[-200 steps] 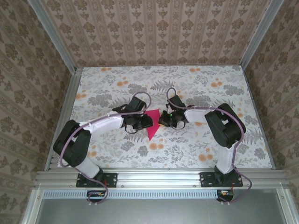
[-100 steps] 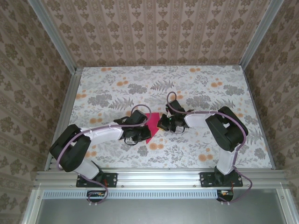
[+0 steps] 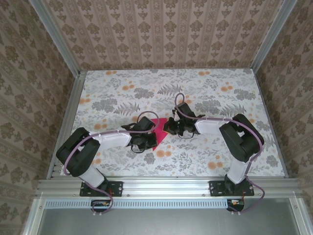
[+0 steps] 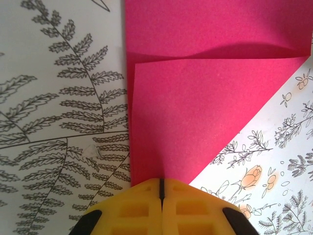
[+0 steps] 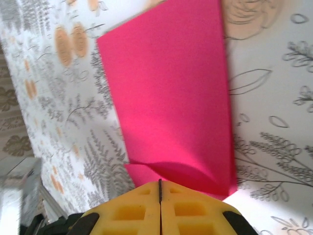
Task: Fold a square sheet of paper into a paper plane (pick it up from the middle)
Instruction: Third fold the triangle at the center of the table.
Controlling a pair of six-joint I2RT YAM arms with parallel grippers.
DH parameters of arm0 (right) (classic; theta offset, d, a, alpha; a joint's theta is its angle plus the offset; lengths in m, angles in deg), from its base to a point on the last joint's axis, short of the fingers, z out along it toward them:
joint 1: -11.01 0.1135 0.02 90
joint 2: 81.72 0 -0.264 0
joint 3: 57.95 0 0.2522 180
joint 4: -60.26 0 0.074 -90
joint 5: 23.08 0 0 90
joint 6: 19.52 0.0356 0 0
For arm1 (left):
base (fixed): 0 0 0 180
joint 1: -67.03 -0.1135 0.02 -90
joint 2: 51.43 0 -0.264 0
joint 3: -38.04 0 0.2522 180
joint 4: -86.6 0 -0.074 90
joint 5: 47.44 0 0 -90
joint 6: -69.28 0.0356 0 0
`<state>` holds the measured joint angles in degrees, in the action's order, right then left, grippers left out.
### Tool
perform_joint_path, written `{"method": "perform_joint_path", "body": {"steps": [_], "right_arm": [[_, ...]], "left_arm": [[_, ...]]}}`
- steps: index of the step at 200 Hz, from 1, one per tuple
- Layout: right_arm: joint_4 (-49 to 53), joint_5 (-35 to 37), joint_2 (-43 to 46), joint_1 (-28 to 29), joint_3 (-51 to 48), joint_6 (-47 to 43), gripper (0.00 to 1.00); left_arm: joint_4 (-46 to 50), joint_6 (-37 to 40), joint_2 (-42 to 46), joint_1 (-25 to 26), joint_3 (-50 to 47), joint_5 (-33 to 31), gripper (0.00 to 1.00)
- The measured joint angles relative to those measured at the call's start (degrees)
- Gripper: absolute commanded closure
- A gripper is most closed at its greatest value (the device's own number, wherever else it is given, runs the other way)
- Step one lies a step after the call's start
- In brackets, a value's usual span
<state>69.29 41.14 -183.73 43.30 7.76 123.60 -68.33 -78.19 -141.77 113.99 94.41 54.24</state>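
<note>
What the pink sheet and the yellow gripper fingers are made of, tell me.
Pink sheet: paper, thin and matte, faintly grainy, folded over itself with straight edges. Left gripper fingers: probably moulded plastic, smooth yellow with recessed pockets.

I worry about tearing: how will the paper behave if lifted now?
Probably floppy: in the left wrist view the paper bows at its fold, casting a shadow. Likely light and thin, so a push may slide or buckle it. The left fingers and right fingers look shut on it; pulling apart could tear it.
</note>
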Motion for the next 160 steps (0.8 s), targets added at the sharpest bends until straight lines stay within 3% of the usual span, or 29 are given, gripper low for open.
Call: {"method": "perform_joint_path", "body": {"steps": [78, 160], "right_arm": [[-2.4, -2.8, -0.9, 5.4, -2.3, -0.6, 0.95], [-2.6, -3.3, -4.3, 5.5, -2.1, -0.6, 0.96]], "left_arm": [[-0.1, 0.0, 0.0, 0.0, -0.1, 0.0, 0.98], [-0.2, 0.0, 0.6, 1.1, -0.1, 0.8, 0.92]]}}
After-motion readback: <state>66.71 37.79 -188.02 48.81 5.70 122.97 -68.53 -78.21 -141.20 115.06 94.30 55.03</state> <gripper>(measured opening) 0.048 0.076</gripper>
